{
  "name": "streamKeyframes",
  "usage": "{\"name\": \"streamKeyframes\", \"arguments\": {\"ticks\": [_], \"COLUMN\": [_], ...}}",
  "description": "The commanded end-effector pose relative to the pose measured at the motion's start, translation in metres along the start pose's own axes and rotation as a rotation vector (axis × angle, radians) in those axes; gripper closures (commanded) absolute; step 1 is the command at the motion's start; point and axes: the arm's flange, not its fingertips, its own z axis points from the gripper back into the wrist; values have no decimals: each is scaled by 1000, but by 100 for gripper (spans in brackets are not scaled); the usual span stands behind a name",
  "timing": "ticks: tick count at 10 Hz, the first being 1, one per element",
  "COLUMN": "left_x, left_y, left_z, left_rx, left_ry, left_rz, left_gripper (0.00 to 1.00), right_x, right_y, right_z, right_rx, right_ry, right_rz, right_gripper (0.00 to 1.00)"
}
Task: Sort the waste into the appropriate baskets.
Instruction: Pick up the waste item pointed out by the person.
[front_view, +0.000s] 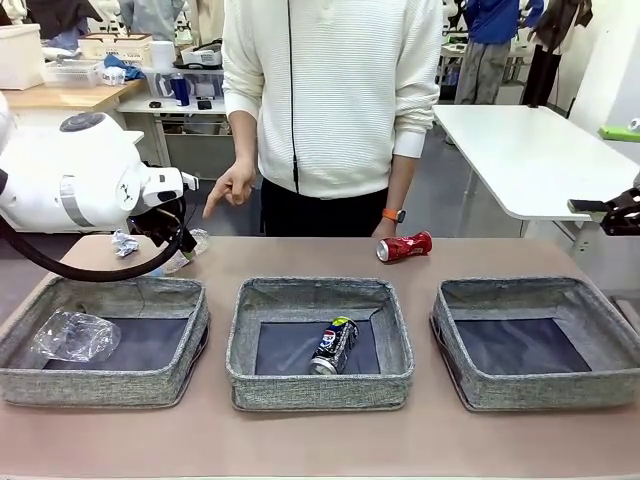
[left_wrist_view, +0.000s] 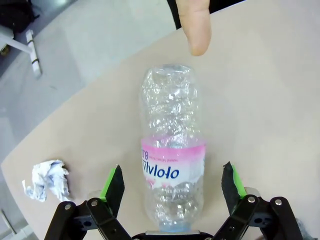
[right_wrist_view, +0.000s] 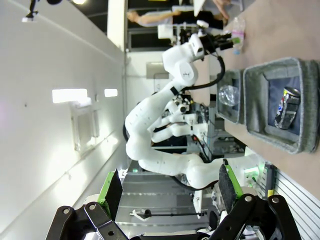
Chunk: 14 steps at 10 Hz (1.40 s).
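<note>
My left gripper (left_wrist_view: 172, 184) is open, its green-padded fingers on either side of the small clear bottle with the pink label (left_wrist_view: 172, 160), which lies on the table without being touched. In the front view this gripper (front_view: 172, 238) is at the table's far left over the bottle (front_view: 193, 243). A crumpled white paper ball (front_view: 124, 243) lies just to its left. The crushed red can (front_view: 404, 247) lies at the far edge. The black Pepsi can (front_view: 334, 345) is in the middle basket (front_view: 320, 385) and the clear plastic cup (front_view: 75, 335) in the left basket (front_view: 100, 385). My right gripper (right_wrist_view: 170, 187) is open, holds nothing and is off to the right.
A person stands at the far side, one hand (front_view: 232, 188) pointing down towards the bottle and the other resting beside the red can. A fingertip (left_wrist_view: 195, 27) shows just beyond the bottle. The right basket (front_view: 535, 390) holds nothing. A white table (front_view: 530, 150) stands at the back right.
</note>
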Motion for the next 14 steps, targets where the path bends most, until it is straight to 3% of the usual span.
{"name": "streamKeyframes", "arguments": {"ticks": [1,2,3,4,5,6,9,14], "left_x": [2,2,3,2,2,2,-1,-3], "left_y": [4,4,5,4,2,4,5,5], "left_z": [-4,-7,-10,-12,-13,-14,-15,-8], "left_rx": [12,8,14,20,19,16,-1,-4], "left_ry": [-27,-19,-3,14,20,23,25,34], "left_rz": [-30,-29,-18,-31,-37,-41,-59,-35], "left_gripper": [0,0,14,60,73,100,97,100], "right_x": [1,1,1,1,1,1,1,1], "right_y": [2,2,2,2,2,2,2,2], "right_z": [-1,-1,-1,-1,-1,-1,-1,-1], "right_rx": [16,16,16,16,16,16,16,16], "right_ry": [-9,-9,-9,-9,-9,-9,-9,-9], "right_rz": [2,2,2,2,2,2,2,2], "right_gripper": [0,0,0,0,0,0,0,0]}}
